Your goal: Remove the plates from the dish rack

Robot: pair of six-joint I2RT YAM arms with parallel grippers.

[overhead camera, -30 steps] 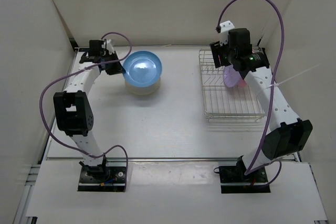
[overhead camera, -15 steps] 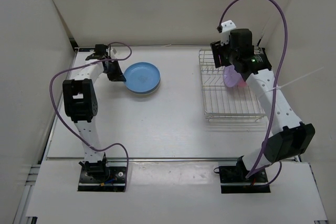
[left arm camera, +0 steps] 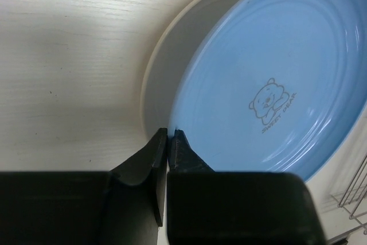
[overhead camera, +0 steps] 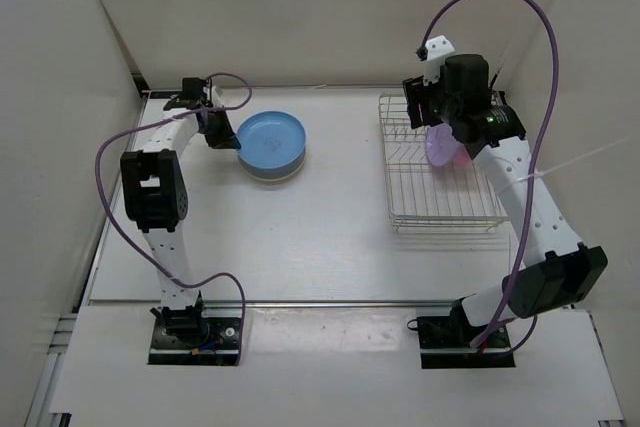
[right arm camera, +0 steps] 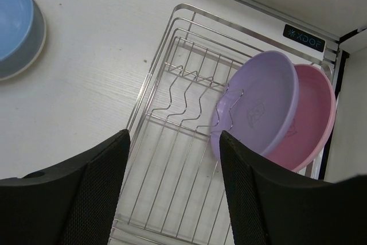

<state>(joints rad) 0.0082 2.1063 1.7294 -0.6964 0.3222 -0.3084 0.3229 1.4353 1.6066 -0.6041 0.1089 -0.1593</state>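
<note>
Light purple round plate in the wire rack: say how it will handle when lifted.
The light purple round plastic plate looks thin, so probably light yet stiff. Its smooth face may slip in a pinch. It stands tilted beside the pink round plate, which might shift as it leaves.

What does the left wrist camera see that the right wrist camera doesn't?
Only the left wrist camera shows the bear picture on the blue plate and jaws pinching its rim. Only the right wrist camera shows the purple plate and pink plate standing in the rack. Both show the blue plate, the white dish under it, the table and some rack wire.
</note>
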